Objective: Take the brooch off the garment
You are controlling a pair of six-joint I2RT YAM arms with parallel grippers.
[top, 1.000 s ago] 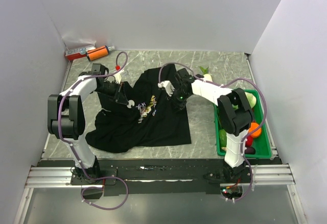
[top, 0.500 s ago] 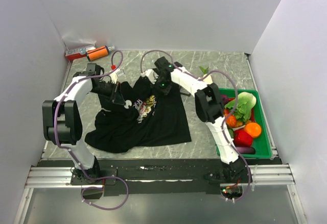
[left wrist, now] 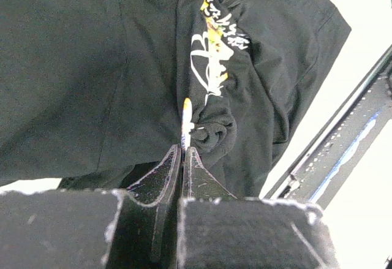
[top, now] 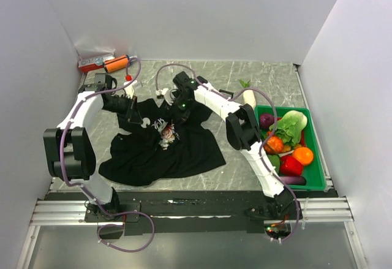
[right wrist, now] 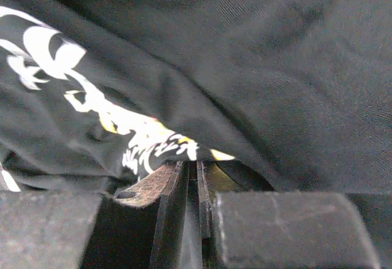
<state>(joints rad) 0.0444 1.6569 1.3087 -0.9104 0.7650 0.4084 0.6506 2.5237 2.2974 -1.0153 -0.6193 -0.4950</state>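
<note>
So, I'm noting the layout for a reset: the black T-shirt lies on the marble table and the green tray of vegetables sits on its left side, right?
No: the green tray of vegetables sits on the right side, as the top view shows. The black T-shirt does lie on the marble table.

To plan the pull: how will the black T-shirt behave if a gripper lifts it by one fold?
Probably floppy: the T-shirt lies bunched in soft folds. It would likely drape and stretch from the pinch, as the fold by the left gripper suggests. Thin cloth, so probably light.
</note>
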